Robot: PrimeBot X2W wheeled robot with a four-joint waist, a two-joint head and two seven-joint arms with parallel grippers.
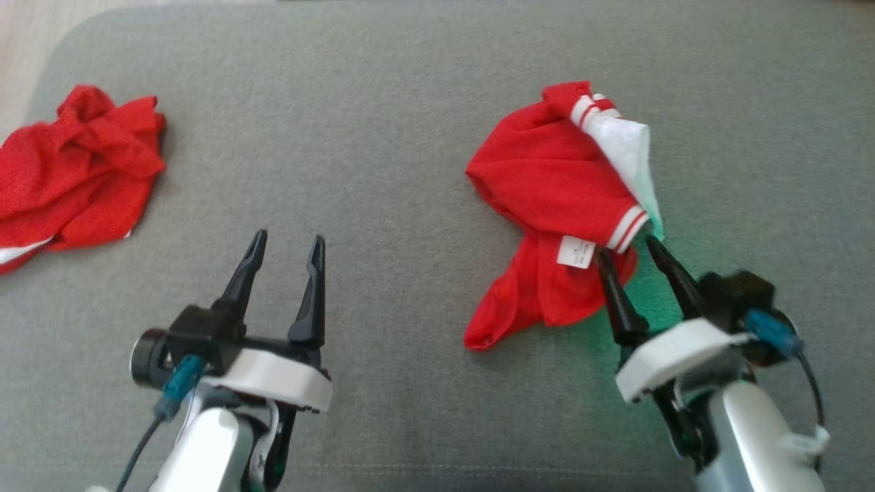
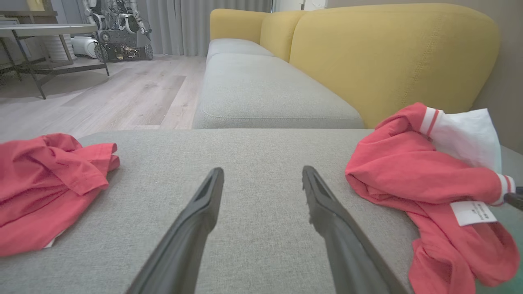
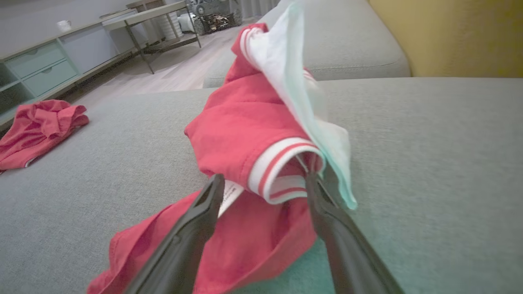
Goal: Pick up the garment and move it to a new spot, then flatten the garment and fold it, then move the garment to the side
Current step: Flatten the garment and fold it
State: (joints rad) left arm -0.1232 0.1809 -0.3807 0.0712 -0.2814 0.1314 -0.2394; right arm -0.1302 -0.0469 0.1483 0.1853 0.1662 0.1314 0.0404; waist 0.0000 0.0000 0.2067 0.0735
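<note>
The right hand, fingers spread wide and gripping nothing, straddles the striped cuff of a crumpled red-and-white garment lying just ahead of it on the grey upholstered cushion; print on its white label is too small to read. The left hand, equally wide and empty, hovers over bare cushion; well to its left, a second bunched red cloth is cut off by the frame edge

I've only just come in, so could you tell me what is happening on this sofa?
The robot is starting on the crumpled red-and-white shirt on the grey sofa cushion. Its right gripper is open, straddling the striped cuff, nothing gripped yet. The left gripper hangs open over bare cushion. A second red garment lies bunched at the far left.
</note>
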